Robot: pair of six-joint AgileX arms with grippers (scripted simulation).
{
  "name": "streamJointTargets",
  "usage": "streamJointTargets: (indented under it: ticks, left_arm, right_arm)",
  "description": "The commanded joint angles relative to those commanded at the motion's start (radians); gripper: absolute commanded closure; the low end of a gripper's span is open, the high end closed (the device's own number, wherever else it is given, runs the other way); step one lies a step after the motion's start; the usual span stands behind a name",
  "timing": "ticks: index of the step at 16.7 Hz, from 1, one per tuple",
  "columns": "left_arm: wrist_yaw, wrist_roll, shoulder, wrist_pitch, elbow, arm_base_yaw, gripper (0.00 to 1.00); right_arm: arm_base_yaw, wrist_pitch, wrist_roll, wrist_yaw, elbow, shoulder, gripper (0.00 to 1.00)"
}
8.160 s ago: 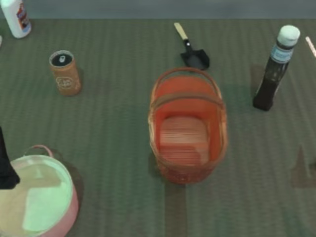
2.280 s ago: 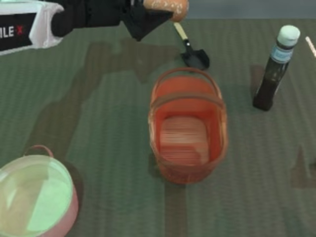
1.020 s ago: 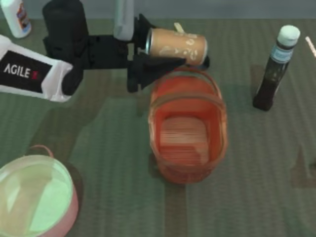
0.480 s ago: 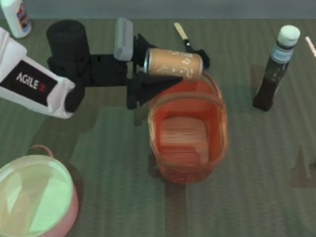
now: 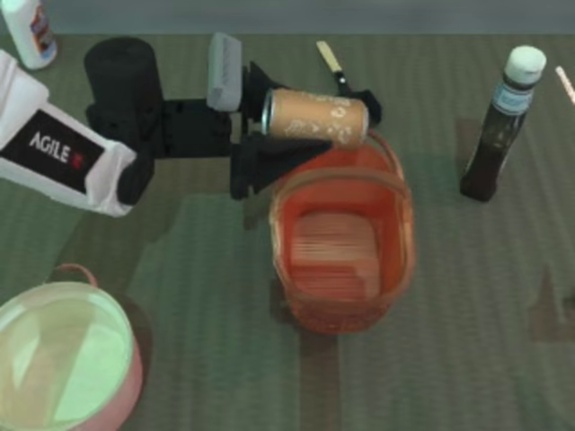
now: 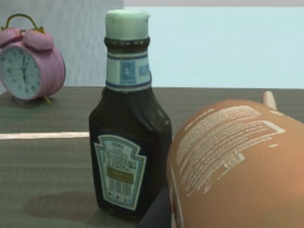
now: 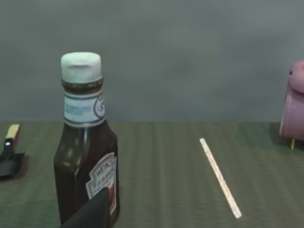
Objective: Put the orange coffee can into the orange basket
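My left gripper [image 5: 274, 121] is shut on the orange coffee can [image 5: 314, 117], which lies on its side with its dark top toward the arm. The can hangs over the far rim of the orange basket [image 5: 402, 224], just behind the hoop handle [image 5: 337, 175]. The basket stands at the table's middle and nothing shows on its floor. In the left wrist view the can [image 6: 237, 161] fills the near corner, its pale print showing. My right gripper stays parked at the table's right side, and only a dark edge of it [image 7: 90, 211] shows.
A dark sauce bottle with a white cap [image 5: 503, 126] stands right of the basket. A small black shovel [image 5: 346, 85] lies behind the can. A pink tub [image 5: 67, 359] sits at near left, a white bottle [image 5: 27, 31] at far left, a pink clock [image 6: 28, 59] and a pale stick [image 7: 220, 178] at far right.
The can was taken from the far left of the table and carried right, lying on its side, to the basket's far rim. In the last half second it barely moved.
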Motion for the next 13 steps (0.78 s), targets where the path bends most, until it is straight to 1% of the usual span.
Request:
streamJointTargets:
  ticks: [4, 5, 13]
  left_arm:
    - [0.0, 0.0, 0.0, 0.0, 0.0, 0.0, 0.02]
    - [0.0, 0.0, 0.0, 0.0, 0.0, 0.0, 0.0]
    - [-0.001, 0.0, -0.001, 0.0, 0.001, -0.004, 0.0]
  right_arm:
    - [0.0, 0.0, 0.0, 0.0, 0.0, 0.0, 0.0]
    - [0.0, 0.0, 0.0, 0.0, 0.0, 0.0, 0.0]
    - [0.0, 0.0, 0.0, 0.0, 0.0, 0.0, 0.0]
